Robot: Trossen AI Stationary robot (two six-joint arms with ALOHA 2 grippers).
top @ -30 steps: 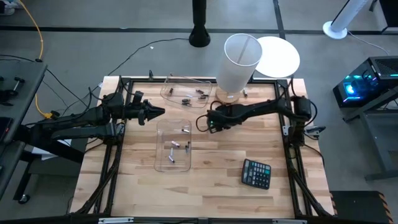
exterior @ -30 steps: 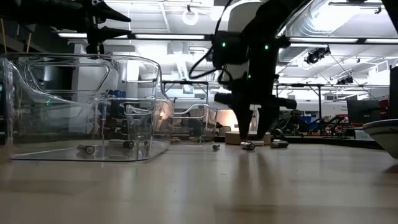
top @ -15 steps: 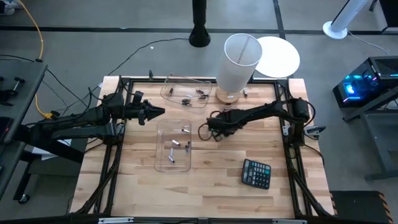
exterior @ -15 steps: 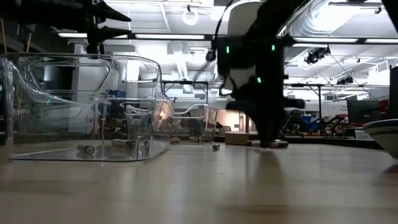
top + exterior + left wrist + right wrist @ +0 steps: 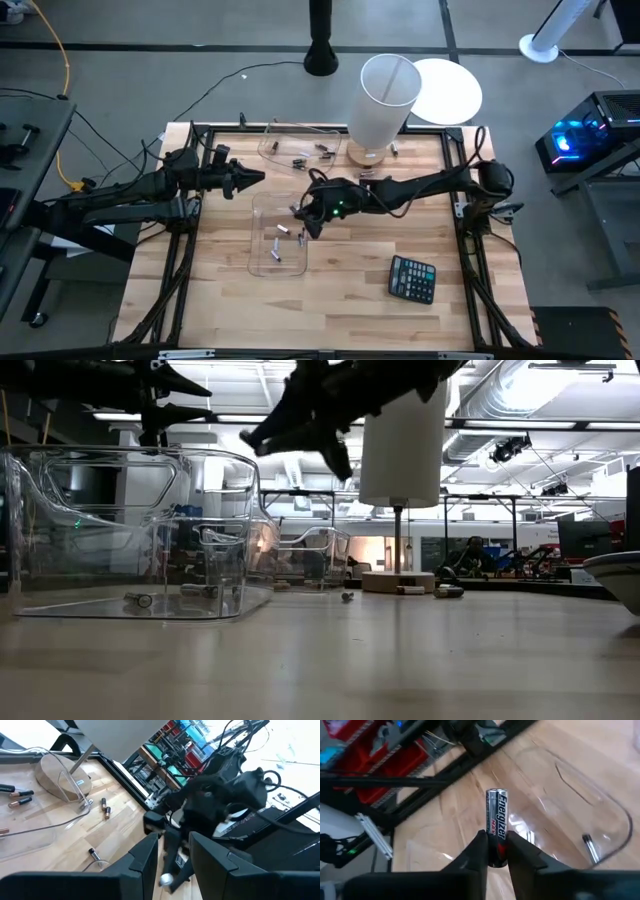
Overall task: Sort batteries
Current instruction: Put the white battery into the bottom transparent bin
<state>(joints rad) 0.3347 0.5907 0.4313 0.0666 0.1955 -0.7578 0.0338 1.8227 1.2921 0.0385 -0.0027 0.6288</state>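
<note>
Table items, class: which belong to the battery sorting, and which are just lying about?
Job: silver-black cylindrical battery in the right gripper; loose small batteries; two clear plastic bins.
Lying about: black button calculator; white cylindrical lamp.

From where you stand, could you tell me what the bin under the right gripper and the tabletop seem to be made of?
The near bin looks like clear, glossy plastic: batteries and wood grain show straight through its walls, which catch highlights. The tabletop appears to be pale wood, butcher-block style, judging by its joined strips and matte grain. The right gripper holds a battery with a shiny metallic-looking wrap.
</note>
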